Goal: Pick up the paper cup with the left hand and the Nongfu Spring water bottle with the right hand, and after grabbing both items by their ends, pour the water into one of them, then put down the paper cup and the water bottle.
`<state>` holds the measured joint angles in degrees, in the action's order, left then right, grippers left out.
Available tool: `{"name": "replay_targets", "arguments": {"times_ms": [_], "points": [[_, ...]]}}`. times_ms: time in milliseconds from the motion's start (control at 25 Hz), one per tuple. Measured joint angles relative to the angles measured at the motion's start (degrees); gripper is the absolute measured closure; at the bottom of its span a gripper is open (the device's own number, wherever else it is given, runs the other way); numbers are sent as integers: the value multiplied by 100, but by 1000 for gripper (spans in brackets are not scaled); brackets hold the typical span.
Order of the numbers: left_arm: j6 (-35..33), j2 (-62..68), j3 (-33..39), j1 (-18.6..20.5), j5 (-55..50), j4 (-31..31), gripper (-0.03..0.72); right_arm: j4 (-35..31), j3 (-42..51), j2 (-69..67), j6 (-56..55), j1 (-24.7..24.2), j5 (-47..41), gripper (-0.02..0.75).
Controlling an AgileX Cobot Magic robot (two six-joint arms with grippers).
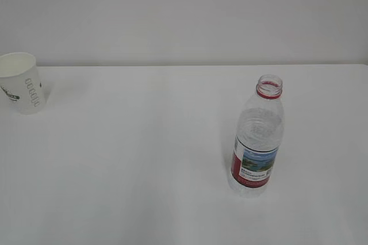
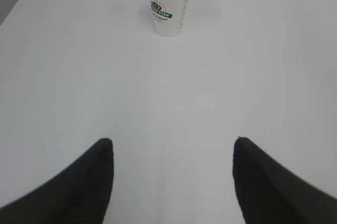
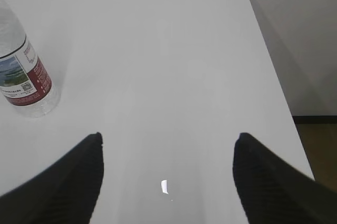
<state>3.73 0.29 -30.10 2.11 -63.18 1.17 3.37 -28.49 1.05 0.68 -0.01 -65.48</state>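
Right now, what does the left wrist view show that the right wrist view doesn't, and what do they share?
Only the left wrist view shows the paper cup, upright at the far edge of the table, ahead of the open left end effector. Only the right wrist view shows the water bottle, uncapped in the exterior view, standing to the left of the open right end effector, plus the table's right edge and the floor beyond. Both show empty fingers over bare white tabletop, touching nothing.

Black tapered ribbed tool fingers [image 2: 79, 192]
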Motion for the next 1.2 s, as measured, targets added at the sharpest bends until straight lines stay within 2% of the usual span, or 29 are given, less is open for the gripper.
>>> {"name": "replay_targets", "arguments": {"times_ms": [1200], "points": [[0,0,0,0,0,0,174,0,0,0,0,0,0,158]]}}
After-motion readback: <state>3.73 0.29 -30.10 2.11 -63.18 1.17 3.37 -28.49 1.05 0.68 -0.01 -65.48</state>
